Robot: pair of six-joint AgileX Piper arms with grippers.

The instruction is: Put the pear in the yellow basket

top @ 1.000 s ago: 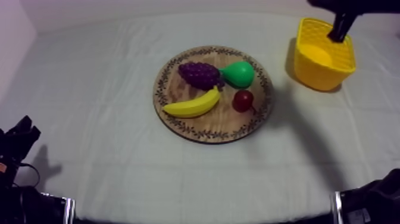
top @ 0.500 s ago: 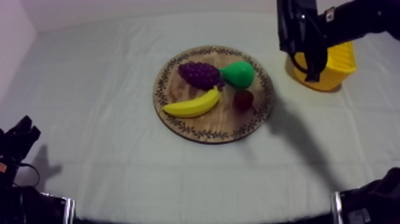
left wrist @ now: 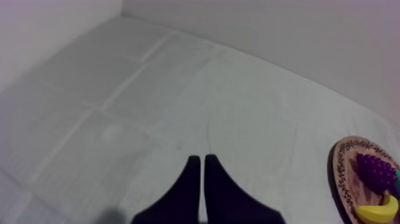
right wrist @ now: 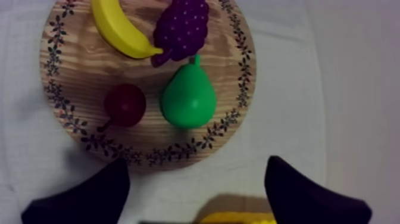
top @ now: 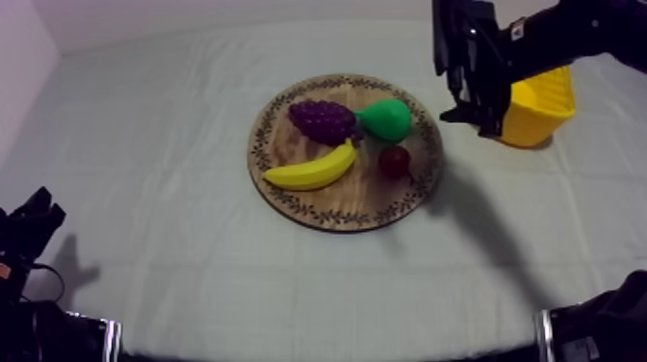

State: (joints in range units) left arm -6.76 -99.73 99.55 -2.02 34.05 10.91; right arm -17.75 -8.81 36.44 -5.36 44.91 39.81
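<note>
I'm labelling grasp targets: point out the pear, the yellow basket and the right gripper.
pear (right wrist: 188,101), right wrist view, middle of its body
yellow basket (top: 544,120), top view, its front wall
right gripper (right wrist: 196,164), right wrist view, midway between fingertips

From above, our right gripper and its arm are hiding much of the basket. In the left wrist view the edge is cutting off the board and banana. In the right wrist view it is cropping the banana's end and most of the basket.

A yellow banana lies just beside a purple bunch of grapes; a small red fruit sits apart from both; grey-white cloth spreads all around
</note>
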